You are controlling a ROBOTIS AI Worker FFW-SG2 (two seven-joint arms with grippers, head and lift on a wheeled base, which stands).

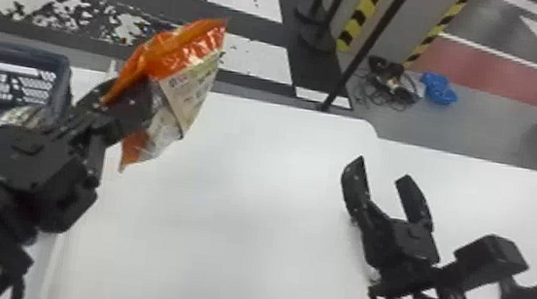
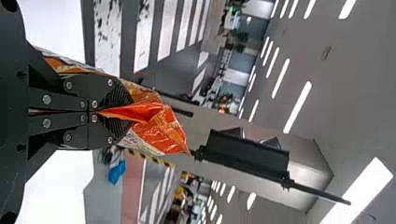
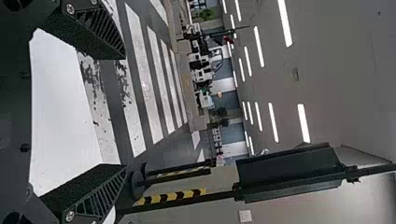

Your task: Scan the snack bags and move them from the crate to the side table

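Presently, in descending size, from where I stand:

White table (image 1: 225, 214), one: centre and lower right of the frame, its middle presumably serving as room for scanning.

Plastic crate (image 1: 13, 50), slatted, one: left edge; source of the goods. Pale packaging (image 1: 24, 115) inside, partly behind the arm.

Snack bag (image 1: 190, 61), orange and silver, one: upper left of centre, raised over the table's edge beside the crate, tilted, printed panel outward. Likely held so to clear the rim and leave a label readable; whether it is scanned, I cannot tell.

Left gripper (image 2: 123, 112), one: closed on a fold of that bag, probably pinching film rather than crushing contents.

Right gripper (image 1: 382, 169), one: right of centre over the table, fingers wide apart, nothing between; placed, I judge, to receive a handover.
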